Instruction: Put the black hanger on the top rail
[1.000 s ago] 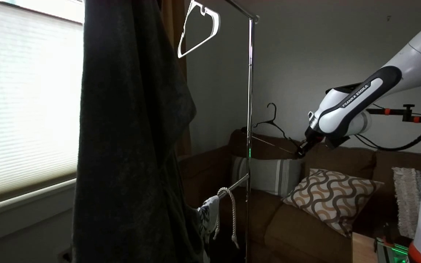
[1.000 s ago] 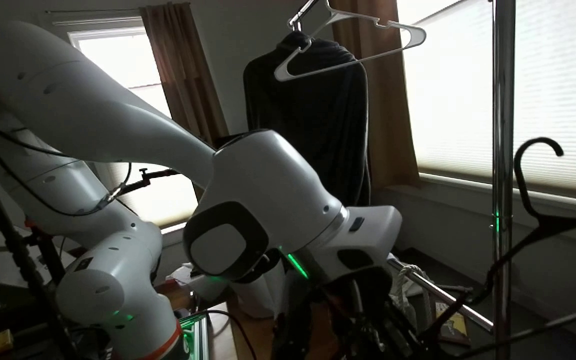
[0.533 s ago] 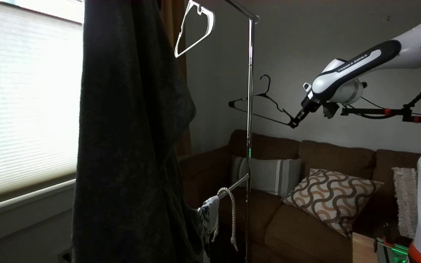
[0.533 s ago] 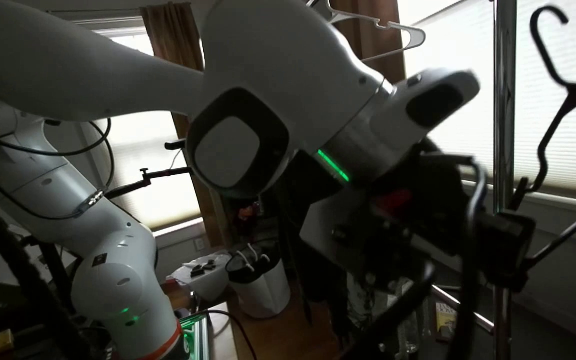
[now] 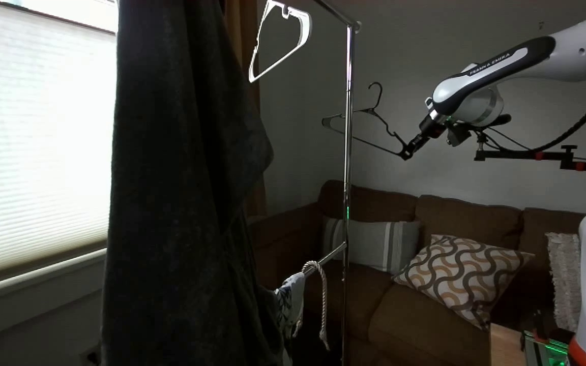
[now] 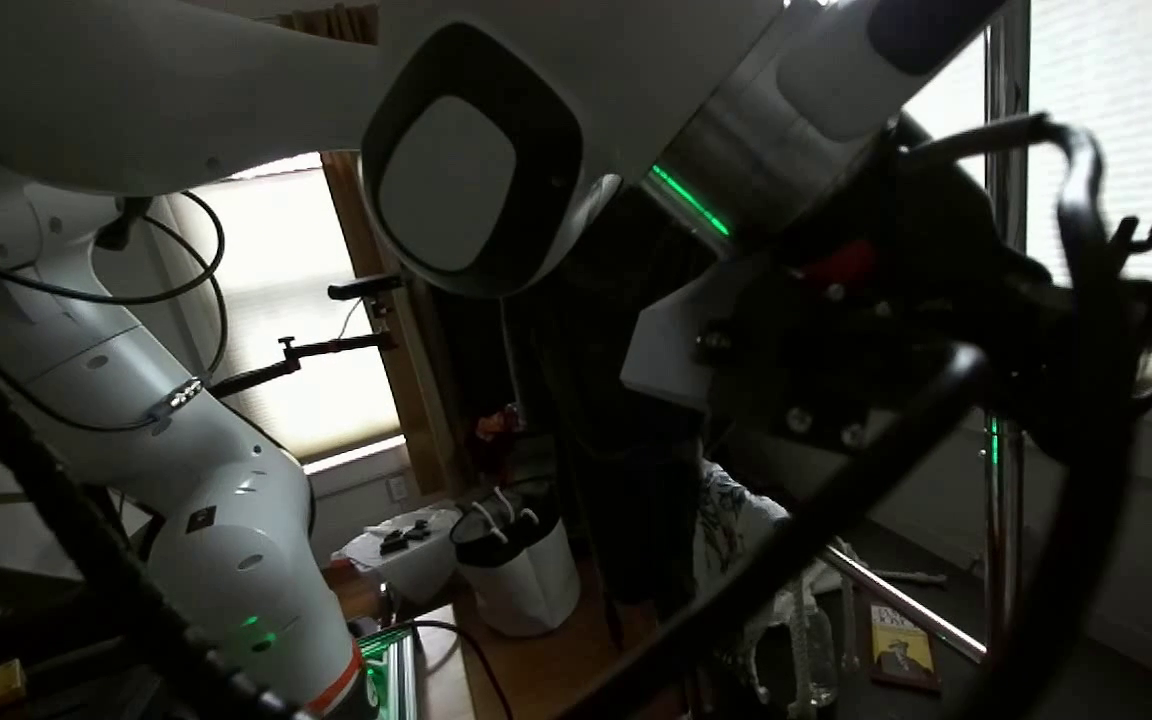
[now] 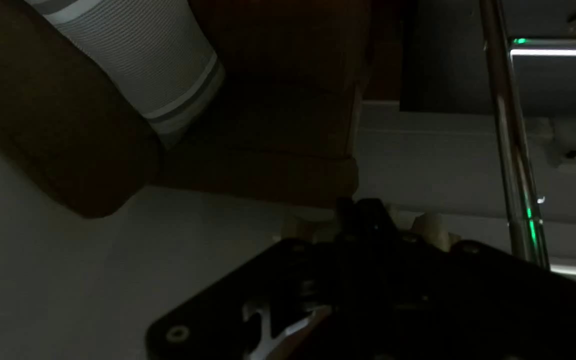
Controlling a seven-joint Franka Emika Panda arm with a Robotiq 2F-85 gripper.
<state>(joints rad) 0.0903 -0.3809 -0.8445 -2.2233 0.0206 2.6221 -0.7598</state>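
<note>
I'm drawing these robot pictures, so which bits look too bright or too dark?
In an exterior view, the white pleated window blind glares, the dark grey hanging cloth barely shows folds, yet the thin black triangular hanger stands out; in the wrist view, the brown fabric sofa looks murky.

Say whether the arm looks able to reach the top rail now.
Probably yes, if raised: in an exterior view, the hand holding the black hanger shows lower than the top rail; nothing visible blocks the way, though the vertical pole might snag the hanger.
</note>
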